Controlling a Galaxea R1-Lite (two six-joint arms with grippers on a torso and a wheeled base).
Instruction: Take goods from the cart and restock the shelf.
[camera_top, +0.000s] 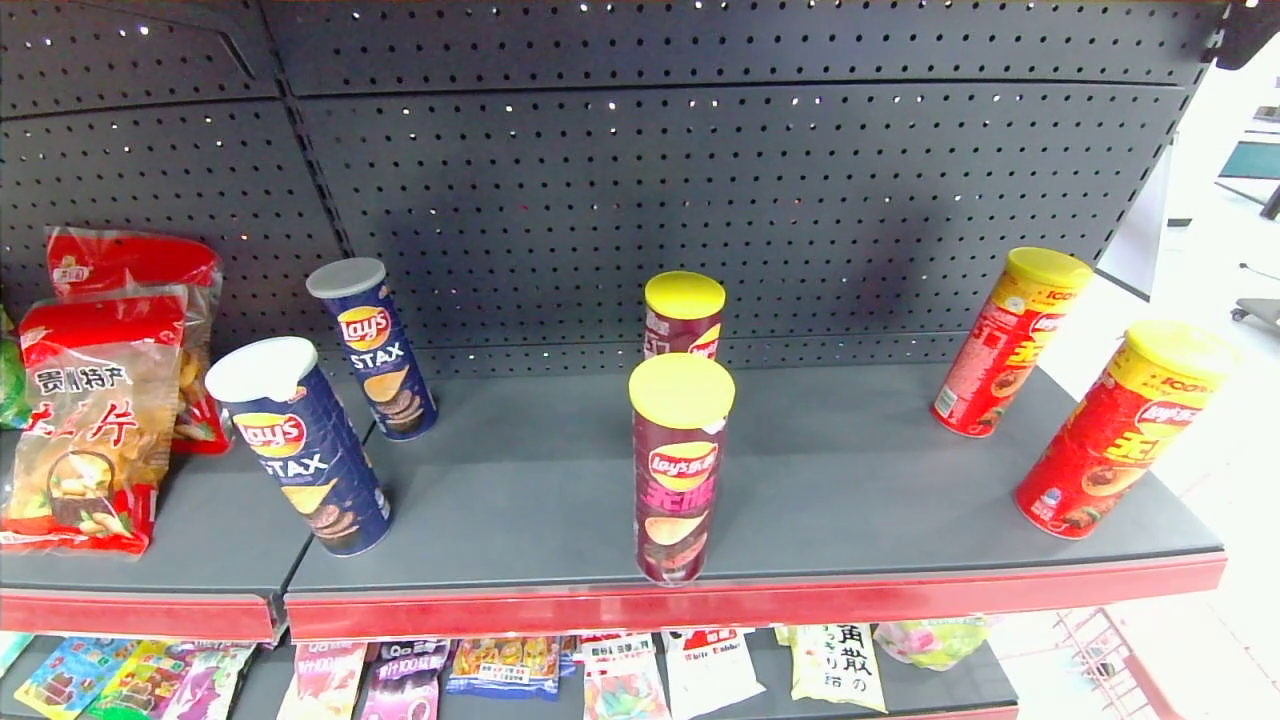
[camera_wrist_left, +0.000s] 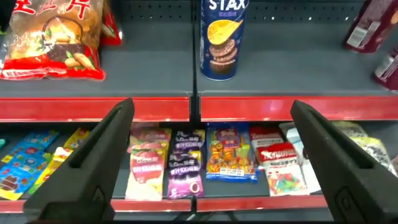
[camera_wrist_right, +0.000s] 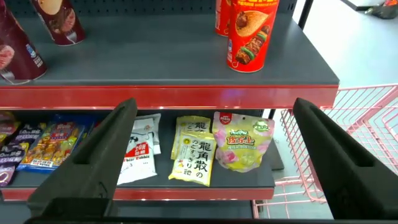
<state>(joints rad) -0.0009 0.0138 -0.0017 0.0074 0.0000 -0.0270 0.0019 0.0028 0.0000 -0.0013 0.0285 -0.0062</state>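
Note:
On the dark shelf (camera_top: 800, 500) stand two blue chip cans (camera_top: 305, 445) (camera_top: 375, 345), two maroon cans (camera_top: 678, 465) (camera_top: 684, 315) with yellow lids, and two red cans (camera_top: 1005, 340) (camera_top: 1120, 440) at the right. My left gripper (camera_wrist_left: 208, 168) hangs open and empty in front of the red shelf lip, below the near blue can (camera_wrist_left: 222, 37). My right gripper (camera_wrist_right: 214, 168) is also open and empty, facing the lower shelf under the red cans (camera_wrist_right: 252, 34). A pink wire cart (camera_wrist_right: 367, 155) stands to the right of the shelf.
Red-and-clear snack bags (camera_top: 85, 420) lean at the left end of the shelf. The lower shelf holds several flat snack packets (camera_wrist_left: 180, 165) (camera_wrist_right: 198, 155). A perforated back panel (camera_top: 700, 200) closes the rear. Wide bare gaps lie between the can groups.

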